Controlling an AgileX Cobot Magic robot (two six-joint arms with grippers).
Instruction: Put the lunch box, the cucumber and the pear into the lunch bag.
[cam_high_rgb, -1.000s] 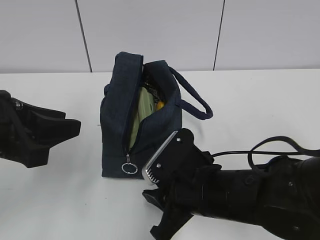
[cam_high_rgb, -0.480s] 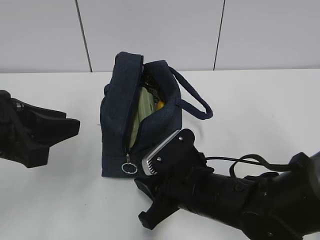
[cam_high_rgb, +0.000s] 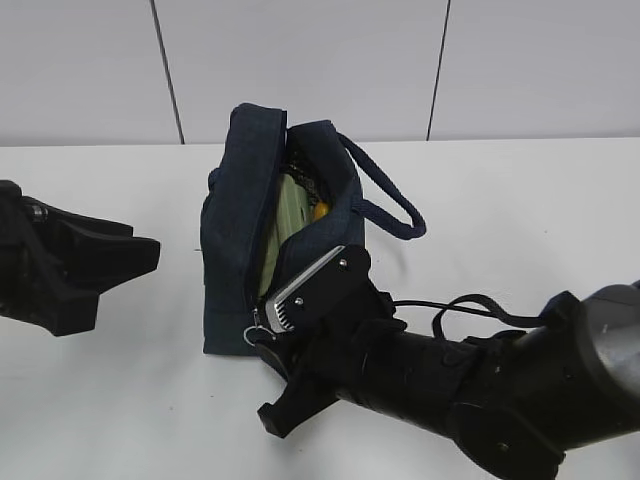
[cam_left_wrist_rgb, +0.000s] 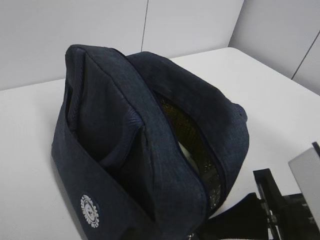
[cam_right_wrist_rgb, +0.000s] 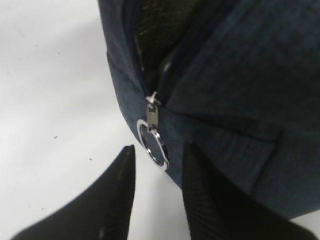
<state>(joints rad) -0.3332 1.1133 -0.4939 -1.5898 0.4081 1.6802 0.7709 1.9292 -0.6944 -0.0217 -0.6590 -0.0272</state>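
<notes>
Lunch bag (cam_high_rgb: 280, 230) upright on your worktop (cam_high_rgb: 520, 200), zipper open.
Your right gripper (cam_right_wrist_rgb: 157, 165) has jaws parted around the ring pull (cam_right_wrist_rgb: 152, 144), unclamped; your left gripper (cam_high_rgb: 135, 255) waits left of the bag, jaws parted, empty.

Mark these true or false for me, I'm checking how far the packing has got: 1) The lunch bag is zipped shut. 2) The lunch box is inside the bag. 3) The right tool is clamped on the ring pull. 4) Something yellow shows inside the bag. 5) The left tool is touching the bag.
1) False: the lunch bag gapes open along its zipper.
2) True: the lunch box shows its pale green lid inside.
3) False: the right tool is open, its fingers either side of the ring pull.
4) True: likely the pear.
5) False: the left tool sits apart.
</notes>
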